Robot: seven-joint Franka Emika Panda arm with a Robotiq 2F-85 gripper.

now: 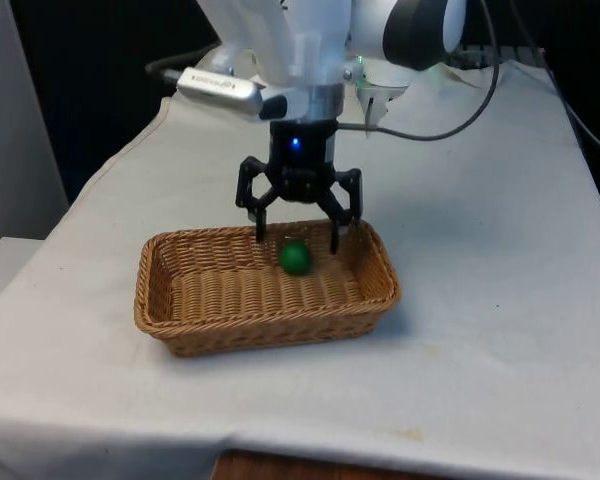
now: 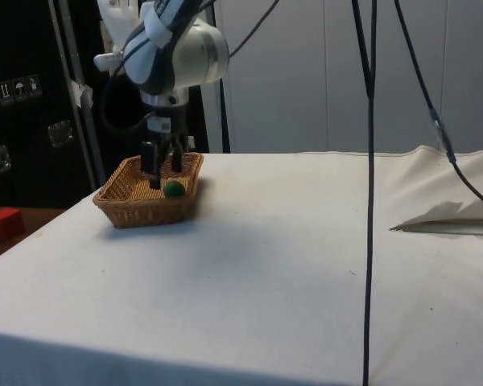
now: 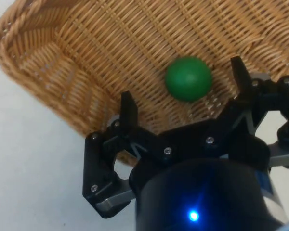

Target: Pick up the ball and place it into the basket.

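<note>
Right now the green ball (image 1: 295, 257) lies inside the wicker basket (image 1: 170, 300), down on its woven floor and toward the end on the front view's right. Nothing grips it. The black gripper (image 1: 298, 235) hangs straight over that same end of the basket, its two fingers (image 1: 261, 222) spread wide with the ball sitting loose in the gap between them, touching neither one as far as I can see. From the wrist view the ball (image 3: 188, 78) rests on the weave just ahead of the parted fingertips (image 3: 128, 107), with the basket's rim (image 3: 19, 57) curving round behind it. In the side view the gripper (image 2: 164, 170) dips into the basket (image 2: 129, 211) with the ball (image 2: 174, 190) low beside it. The basket stands on the white cloth (image 1: 500, 300) covering the table, near the edge on the front view's left. A small red block (image 2: 6, 223) sits off the table in the side view.
</note>
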